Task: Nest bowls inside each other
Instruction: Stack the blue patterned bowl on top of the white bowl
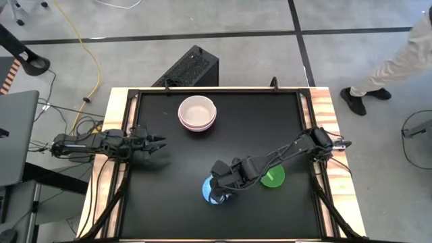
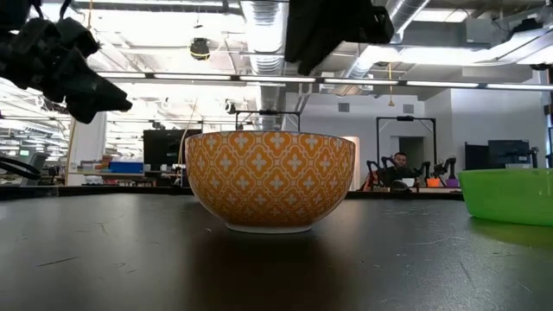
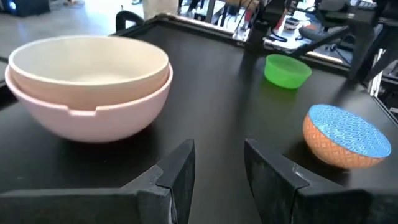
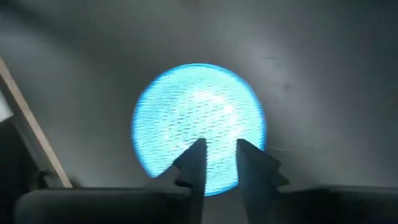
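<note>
A cream bowl sits nested inside a pink bowl (image 1: 197, 113) (image 3: 90, 81) at the far middle of the table. A bowl with a blue inside and an orange patterned outer wall (image 1: 210, 192) (image 2: 270, 179) (image 4: 198, 124) stands upright on its base near the front middle. To its right stands a green bowl (image 1: 273, 178) (image 2: 510, 195). My right gripper (image 1: 219, 185) (image 4: 219, 163) hangs open above the blue bowl, pointing steeply down, clear of it. My left gripper (image 1: 160, 144) (image 3: 217, 168) waits open at the table's left edge.
The black table top has a raised frame (image 1: 216, 90) around it. A dark box (image 1: 189, 67) stands on the floor behind the far edge. A person's legs (image 1: 385, 67) show at the far right, off the table.
</note>
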